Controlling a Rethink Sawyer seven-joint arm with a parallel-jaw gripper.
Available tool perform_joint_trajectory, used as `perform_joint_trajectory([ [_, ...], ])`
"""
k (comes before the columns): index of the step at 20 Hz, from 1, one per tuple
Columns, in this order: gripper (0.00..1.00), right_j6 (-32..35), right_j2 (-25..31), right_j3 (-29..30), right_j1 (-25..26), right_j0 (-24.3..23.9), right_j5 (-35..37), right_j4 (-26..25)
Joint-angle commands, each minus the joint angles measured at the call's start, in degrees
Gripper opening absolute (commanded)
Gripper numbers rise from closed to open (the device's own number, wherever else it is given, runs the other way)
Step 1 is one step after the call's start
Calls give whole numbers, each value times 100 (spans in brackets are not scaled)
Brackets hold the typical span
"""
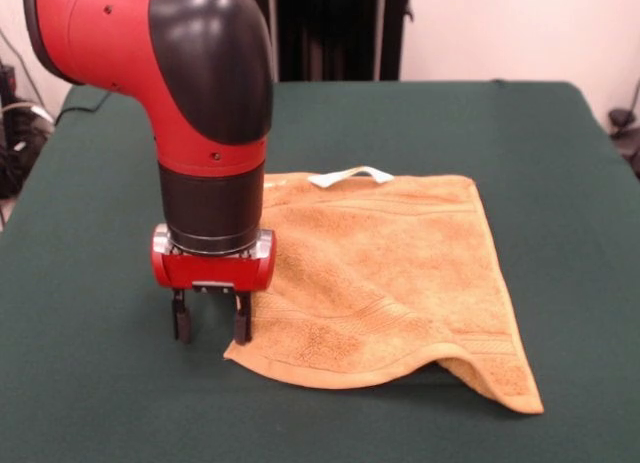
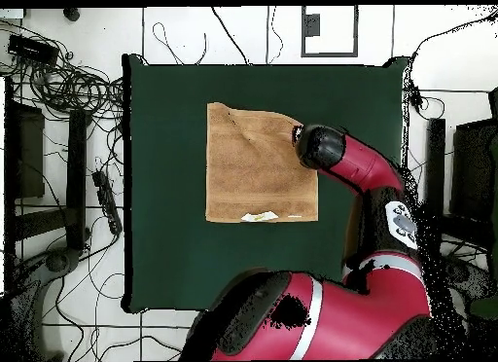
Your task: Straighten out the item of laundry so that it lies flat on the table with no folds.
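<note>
The orange-tan towel (image 1: 390, 273) lies spread on the green table (image 1: 90, 383), with its white tag loop (image 1: 350, 175) at the far edge. Its near edge rises in a wave close to the near right corner (image 1: 470, 368), which casts a shadow beneath. My gripper (image 1: 211, 328) hangs straight down at the towel's near left corner, open and empty, its tips just above the table. In the overhead view the towel (image 2: 255, 163) looks nearly square, with the tag (image 2: 260, 216) on its bottom edge. The arm's wrist (image 2: 319, 146) hides the gripper at the towel's right edge.
The table (image 2: 165, 241) extends well beyond the towel on all sides. Cables (image 2: 68, 81) and black equipment (image 2: 24, 149) lie on the floor left of the table. The arm's red body (image 2: 321, 314) overhangs the table's bottom edge.
</note>
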Motion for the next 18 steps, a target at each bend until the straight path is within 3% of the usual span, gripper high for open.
perform_joint_trajectory([
  [1, 100, 1662, 646, 912, 265, 2, -497, 281],
  [2, 100, 1664, 654, 924, 267, -2, -585, 275],
  [3, 0, 1622, 776, 1010, 248, -79, -794, 246],
  [18, 0, 1519, 781, 908, 298, -52, -595, 378],
])
